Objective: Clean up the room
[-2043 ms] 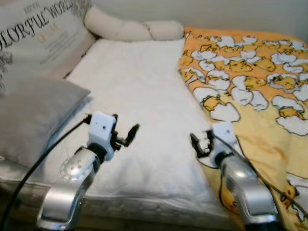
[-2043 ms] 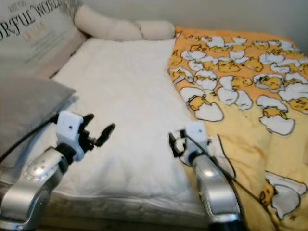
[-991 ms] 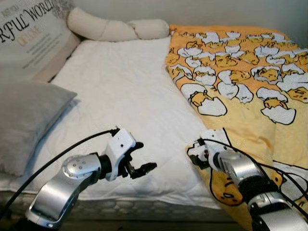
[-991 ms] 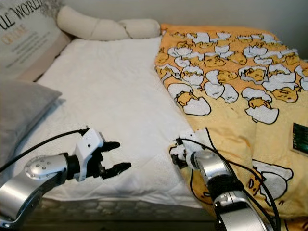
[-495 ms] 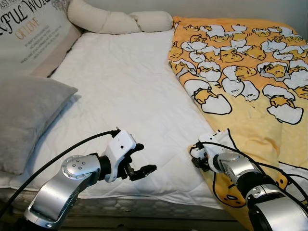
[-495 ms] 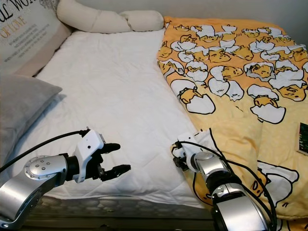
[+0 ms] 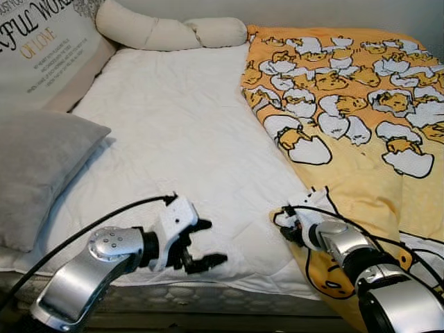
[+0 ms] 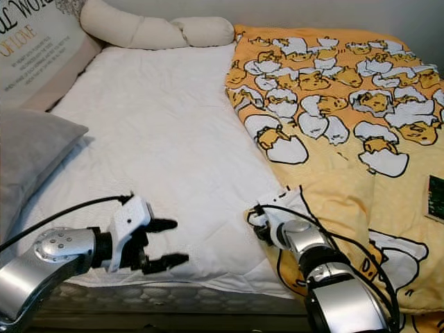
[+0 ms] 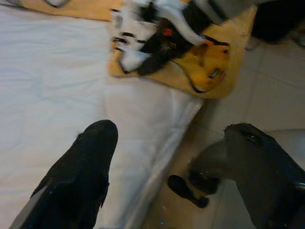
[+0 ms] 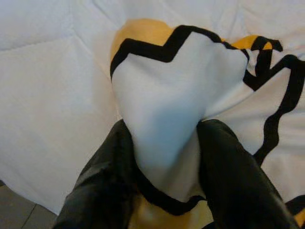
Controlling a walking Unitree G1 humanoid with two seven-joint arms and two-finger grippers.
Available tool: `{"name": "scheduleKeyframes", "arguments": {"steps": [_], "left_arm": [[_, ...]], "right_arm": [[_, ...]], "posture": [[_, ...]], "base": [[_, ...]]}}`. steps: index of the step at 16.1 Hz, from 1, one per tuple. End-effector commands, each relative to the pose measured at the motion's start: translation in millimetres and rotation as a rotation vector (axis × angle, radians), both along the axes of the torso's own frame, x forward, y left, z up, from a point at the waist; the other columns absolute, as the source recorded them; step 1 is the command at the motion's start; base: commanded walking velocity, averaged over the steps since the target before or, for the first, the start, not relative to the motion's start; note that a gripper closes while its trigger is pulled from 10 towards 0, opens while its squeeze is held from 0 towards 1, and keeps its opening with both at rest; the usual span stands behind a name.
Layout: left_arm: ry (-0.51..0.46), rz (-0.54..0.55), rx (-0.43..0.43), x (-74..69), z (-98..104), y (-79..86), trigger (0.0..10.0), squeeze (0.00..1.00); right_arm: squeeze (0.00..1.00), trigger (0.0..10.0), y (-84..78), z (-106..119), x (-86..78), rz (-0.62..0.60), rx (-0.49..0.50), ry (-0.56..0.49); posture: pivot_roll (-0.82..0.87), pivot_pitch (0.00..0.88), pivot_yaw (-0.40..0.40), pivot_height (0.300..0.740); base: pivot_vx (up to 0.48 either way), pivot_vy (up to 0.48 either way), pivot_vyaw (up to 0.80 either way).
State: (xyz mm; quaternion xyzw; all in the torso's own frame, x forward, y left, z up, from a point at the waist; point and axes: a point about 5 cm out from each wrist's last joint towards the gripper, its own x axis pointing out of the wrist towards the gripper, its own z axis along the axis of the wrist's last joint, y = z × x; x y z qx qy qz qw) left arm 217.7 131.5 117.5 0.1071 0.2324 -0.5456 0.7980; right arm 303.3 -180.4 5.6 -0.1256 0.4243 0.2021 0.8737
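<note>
We are pinching the blanket (image 7: pixel 361 125) edge between the right gripper (image 10: pixel 164 157) fingers, at the near side of the bed (image 7: pixel 187 132). Our left gripper (image 7: pixel 201 244) is hovering over the mattress's near edge, fingers spread open, holding nothing.

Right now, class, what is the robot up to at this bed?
The robot stands at the side of a bed with a white mattress cover. Its right pincer has pinched the near edge of the yellow egg-print blanket, which covers the right half of the bed; the right wrist view shows a fold of cloth clamped between the fingers. The left pincer hovers open over the white bed's near edge, holding nothing. A grey pillow lies on the left.
</note>
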Motion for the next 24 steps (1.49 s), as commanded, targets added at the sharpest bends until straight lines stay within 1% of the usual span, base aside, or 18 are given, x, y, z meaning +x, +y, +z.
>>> {"name": "scheduleKeyframes", "arguments": {"steps": [1,4,6,7,8,9,10,11,13,14,15,17,18,19,21,22,23,24], "left_arm": [[0.015,-0.038,0.002,-2.8,1,-0.9,10.0,0.0],[0.032,-0.069,0.009,-3.2,1,0.0,10.0,0.0],[0.034,-0.076,0.015,-2.3,0,1.0,10.0,0.0],[0.034,-0.078,0.016,-2.2,1,1.3,10.0,0.0],[0.033,-0.081,0.018,-1.9,1,2.1,10.0,0.0],[0.033,-0.082,0.019,-1.8,1,2.6,10.0,0.0],[0.032,-0.084,0.02,-1.7,1,3.2,10.0,0.0],[0.032,-0.086,0.019,-1.8,1,3.5,10.0,0.0],[0.034,-0.09,0.019,-2.1,1,3.7,10.0,0.0],[0.041,-0.102,0.019,-3.4,1,3.6,10.0,0.0],[0.044,-0.107,0.02,-3.9,1,3.5,10.0,0.0],[0.043,-0.107,0.021,-3.9,1,3.6,10.0,0.0],[0.023,-0.081,0.018,-0.4,1,3.8,10.0,0.0],[-0.007,-0.041,0.014,4.0,1,4.2,10.0,0.0],[-0.062,0.038,0.003,12.0,2,5.0,10.0,0.0],[-0.174,0.233,-0.026,28.7,4,6.8,10.0,0.0],[-0.192,0.343,-0.049,34.6,4,8.4,10.0,0.0],[-0.2,0.366,-0.059,34.9,4,8.7,10.0,0.0]], "right_arm": [[0.0,0.0,-0.9,5,4.5,0.009,0.014,-0.015],[0.0,0.0,-2.7,7,5.2,0.022,0.038,-0.026],[0.0,0.0,0.6,10,5.5,0.071,0.092,-0.039],[0.0,0.0,4.0,12,5.9,0.084,0.136,-0.039],[0.0,0.0,18.0,19,4.7,0.171,0.297,-0.044],[0.0,0.0,24.4,23,2.2,0.227,0.36,-0.046],[0.0,0.0,41.0,34,-12.2,0.38,0.524,-0.04],[0.0,0.0,51.1,43,-27.8,0.495,0.627,-0.019],[0.0,0.0,57.2,50,-44.3,0.606,0.7,0.016],[0.0,0.0,59.6,60,-71.9,0.77,0.796,0.108],[0.0,0.0,56.5,63,-80.6,0.806,0.8,0.144],[0.0,0.0,52.7,61,-82.1,0.804,0.75,0.132],[0.0,10.0,48.3,57,-68.8,0.71,0.625,0.028],[0.0,10.0,43.6,54,-57.7,0.63,0.543,-0.036],[0.03,10.0,37.6,55,-48.2,0.521,0.479,-0.102],[1.0,10.0,29.7,62,-35.7,0.369,0.428,-0.219],[1.0,10.0,26.6,65,-31.1,0.29,0.409,-0.281],[1.0,10.0,26.1,66,-30.5,0.267,0.401,-0.302]], "posture": [[-0.02,0.0,0.024,0.74],[-0.03,0.0,0.027,0.74],[-0.03,0.0,0.03,0.74],[-0.04,0.0,0.03,0.74],[-0.04,0.0,0.031,0.74],[-0.04,0.0,0.031,0.74],[-0.04,0.0,0.03,0.74],[-0.04,0.0,0.031,0.74],[-0.04,0.0,0.035,0.74],[-0.04,0.0,0.039,0.74],[-0.04,0.0,0.042,0.74],[-0.04,0.0,0.042,0.74],[-0.05,0.0,0.042,0.74],[-0.05,0.0,0.04,0.74],[-0.05,0.0,0.036,0.74],[-0.04,0.0,0.026,0.74],[-0.04,0.0,0.021,0.74],[-0.04,0.0,0.018,0.74]], "base": [[0.0,0.0,0.0],[0.0,0.0,0.0],[0.0,0.0,0.0],[0.0,0.0,0.0],[0.0,0.0,0.0],[0.0,0.0,0.0],[0.0,0.0,0.0],[0.0,0.0,0.0],[0.0,0.0,0.0],[0.0,0.0,0.0],[0.0,0.0,0.0],[0.0,0.0,0.0],[0.0,0.0,0.0],[0.0,0.0,0.0],[0.0,0.0,0.0],[0.0,0.0,0.0],[0.0,0.0,0.0],[0.0,0.0,0.0]]}}
